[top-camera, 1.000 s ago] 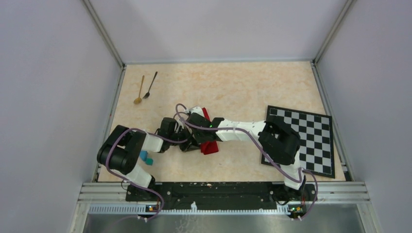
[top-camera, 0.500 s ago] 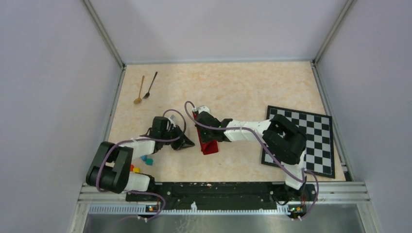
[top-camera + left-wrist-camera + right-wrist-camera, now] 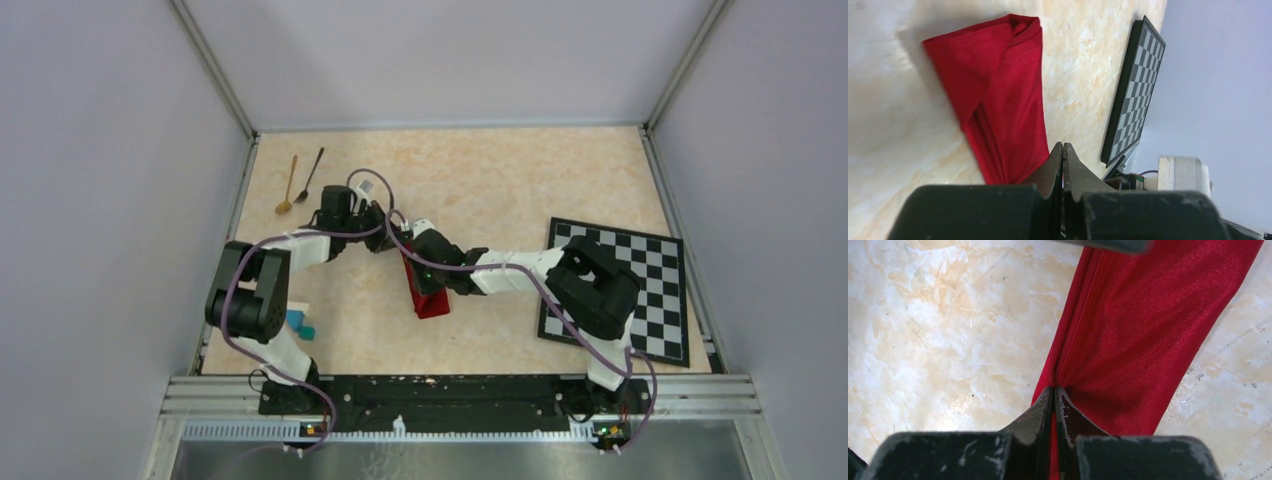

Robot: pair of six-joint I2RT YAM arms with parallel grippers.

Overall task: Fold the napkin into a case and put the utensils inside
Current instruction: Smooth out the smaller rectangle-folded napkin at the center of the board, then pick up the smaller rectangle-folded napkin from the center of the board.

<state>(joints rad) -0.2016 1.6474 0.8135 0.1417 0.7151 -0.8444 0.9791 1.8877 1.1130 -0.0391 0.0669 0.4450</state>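
Observation:
The red napkin (image 3: 428, 295) lies folded into a narrow strip in the middle of the table. My right gripper (image 3: 412, 262) is shut on it. In the right wrist view red cloth shows between the fingertips of the right gripper (image 3: 1053, 388), and the napkin (image 3: 1143, 325) bunches into pleats there. My left gripper (image 3: 386, 240) is shut with nothing in it, above the strip near its far end. In the left wrist view the left gripper (image 3: 1062, 146) has the napkin (image 3: 998, 95) in front of it. The gold spoon (image 3: 289, 186) and the black spoon (image 3: 309, 176) lie side by side at the back left.
A black-and-white chequered mat (image 3: 640, 290) lies at the right, also seen edge-on in the left wrist view as the mat (image 3: 1135, 85). Small blue and teal blocks (image 3: 299, 323) sit by the left arm's base. Enclosure walls close in the left, back and right.
My left arm has swung from the front left up to the napkin's far end; its jaws opened slightly and closed again. My right gripper stayed shut on the napkin and shifted a little.

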